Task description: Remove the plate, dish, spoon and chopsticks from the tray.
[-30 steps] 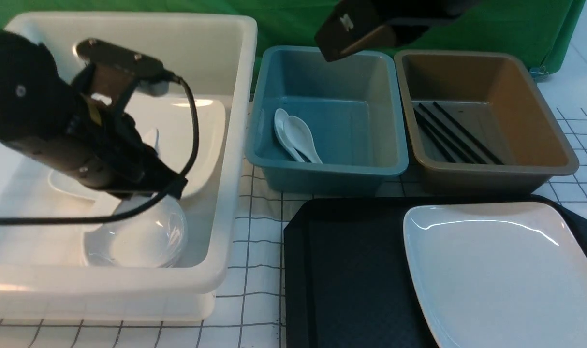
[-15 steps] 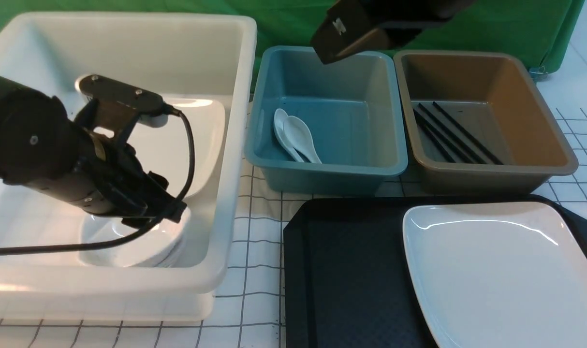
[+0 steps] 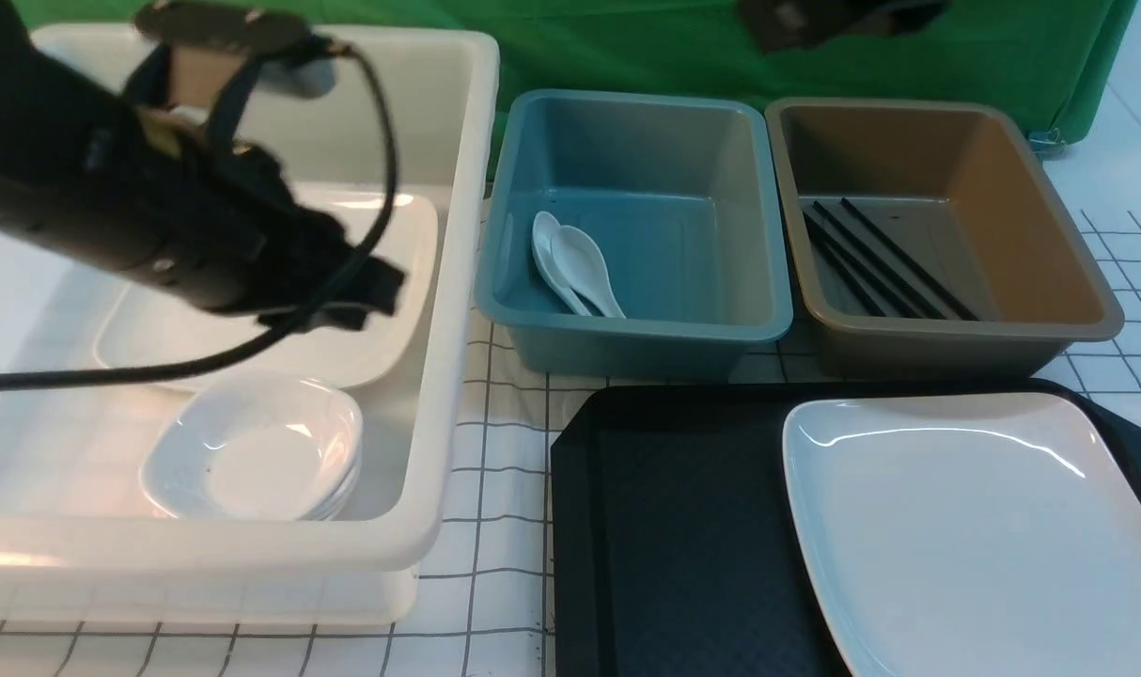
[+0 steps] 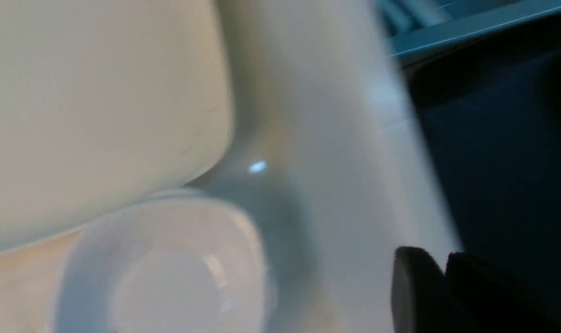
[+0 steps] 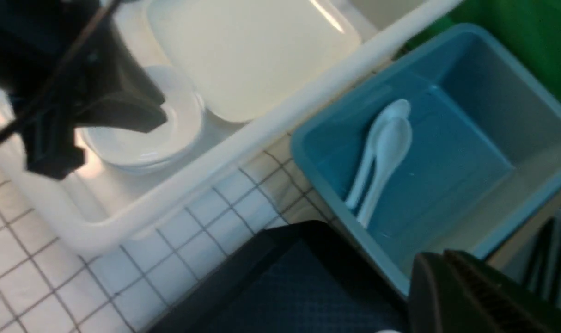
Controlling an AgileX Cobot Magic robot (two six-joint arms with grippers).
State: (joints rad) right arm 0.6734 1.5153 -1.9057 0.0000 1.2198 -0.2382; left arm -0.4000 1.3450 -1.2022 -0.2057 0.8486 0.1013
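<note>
A large white plate (image 3: 975,536) lies on the right half of the black tray (image 3: 674,527). A stack of small white dishes (image 3: 251,456) sits in the white tub (image 3: 439,395), in front of another plate (image 3: 382,320). My left gripper (image 3: 382,287) hangs above that tub, shut and empty; in the left wrist view its fingertips (image 4: 417,273) meet beside the dish (image 4: 169,268). Two spoons (image 3: 575,263) lie in the blue tub (image 3: 627,329), and chopsticks (image 3: 881,259) in the brown tub (image 3: 965,334). My right gripper (image 5: 440,259) is shut, high above the tubs.
The blue and brown tubs stand behind the tray and the white tub to its left, on a white gridded table (image 3: 495,527). A green cloth (image 3: 608,47) hangs at the back. The left arm's black cable (image 3: 157,371) loops over the white tub. The tray's left half is bare.
The left gripper set a dish on the stack in the white tub, let go, then rose and shut. The right arm moved up and to the right, nearly out of the front view.
</note>
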